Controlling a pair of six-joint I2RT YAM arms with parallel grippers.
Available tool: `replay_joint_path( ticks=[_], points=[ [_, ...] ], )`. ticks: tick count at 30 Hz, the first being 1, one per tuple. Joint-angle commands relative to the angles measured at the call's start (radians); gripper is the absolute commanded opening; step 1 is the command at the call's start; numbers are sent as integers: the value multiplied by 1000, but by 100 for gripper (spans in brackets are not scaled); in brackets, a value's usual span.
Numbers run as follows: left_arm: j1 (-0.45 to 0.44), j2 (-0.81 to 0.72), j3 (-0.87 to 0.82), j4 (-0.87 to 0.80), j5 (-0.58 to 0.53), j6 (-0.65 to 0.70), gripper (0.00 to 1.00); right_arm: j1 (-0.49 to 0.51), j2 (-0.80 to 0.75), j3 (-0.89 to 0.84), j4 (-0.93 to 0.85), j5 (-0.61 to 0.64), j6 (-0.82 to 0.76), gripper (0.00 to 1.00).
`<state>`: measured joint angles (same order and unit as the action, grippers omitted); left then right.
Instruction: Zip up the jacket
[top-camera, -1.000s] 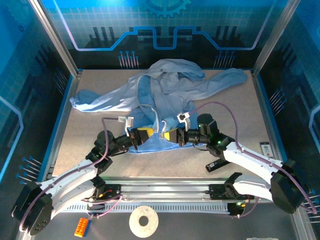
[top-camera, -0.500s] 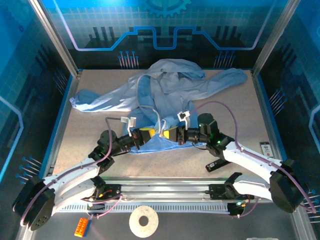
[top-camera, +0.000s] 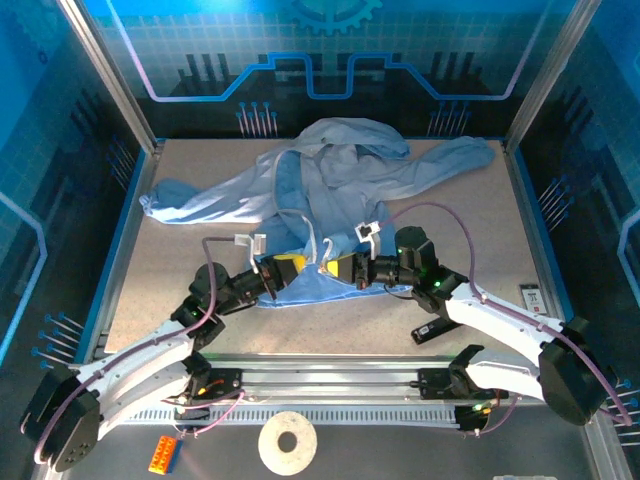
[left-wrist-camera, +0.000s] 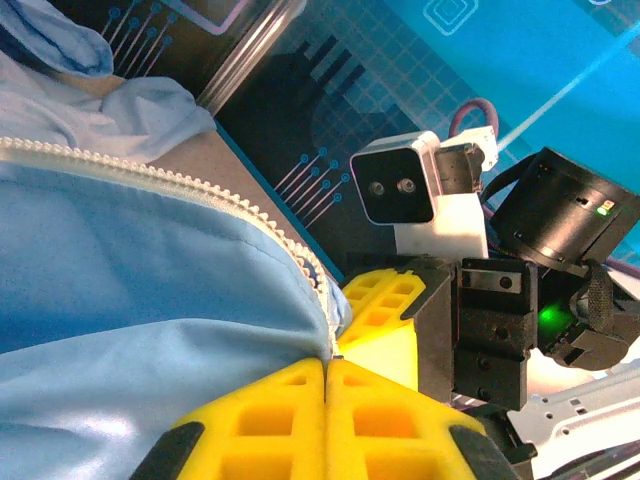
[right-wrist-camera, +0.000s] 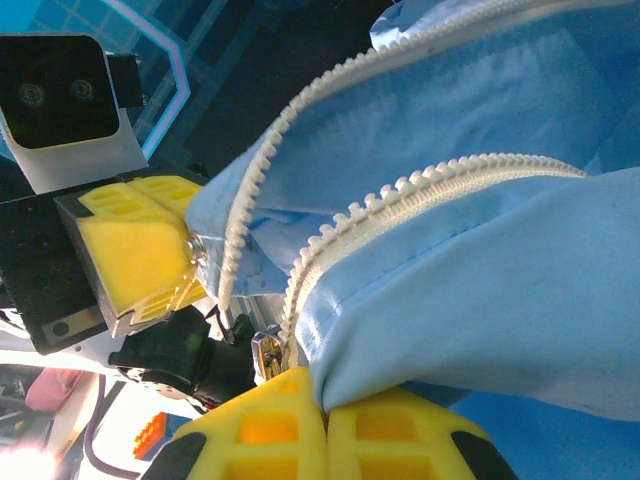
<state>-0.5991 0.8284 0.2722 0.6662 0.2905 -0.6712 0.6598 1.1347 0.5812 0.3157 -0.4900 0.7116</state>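
The light blue jacket (top-camera: 340, 180) lies crumpled across the middle and back of the table, sleeves spread left and right. My left gripper (top-camera: 291, 268) and right gripper (top-camera: 340, 272) face each other at its near hem, a little apart. In the left wrist view the left gripper (left-wrist-camera: 329, 366) is shut on the jacket (left-wrist-camera: 150, 270) right at the end of a pale zipper strip (left-wrist-camera: 200, 190). In the right wrist view the right gripper (right-wrist-camera: 325, 408) is shut on the hem of the jacket (right-wrist-camera: 480, 300) beside its zipper teeth (right-wrist-camera: 400, 195); a metal slider (right-wrist-camera: 266, 352) hangs just left of the fingers.
A black block (top-camera: 430, 330) lies on the table by the right arm, and a small label (top-camera: 533, 297) sits at the right edge. A white roll (top-camera: 287, 440) and an orange brick (top-camera: 163, 453) lie below the base rail. Metal frame posts border the table.
The left arm swayed slightly right and then back. Both grippers stay shut on the near hem in about the same place.
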Motion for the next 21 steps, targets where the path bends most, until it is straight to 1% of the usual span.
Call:
replay_joint_path(
  ticks=[1,5,10,14,21],
  points=[
    [-12,-26,-7,3,-60,28,0,-5,-1,-5,43,15,10,0],
    [-24,-32,-8,-3,-104,37,0,0,9,-5,55,25,18,0],
    [-61,-31,5,-15,-158,78,0,9,17,-9,71,39,32,0],
    [-86,-27,15,-32,-177,108,0,13,19,-12,81,50,40,0],
    [-105,-4,17,-31,-199,113,0,16,16,-14,81,54,41,0]
  ],
)
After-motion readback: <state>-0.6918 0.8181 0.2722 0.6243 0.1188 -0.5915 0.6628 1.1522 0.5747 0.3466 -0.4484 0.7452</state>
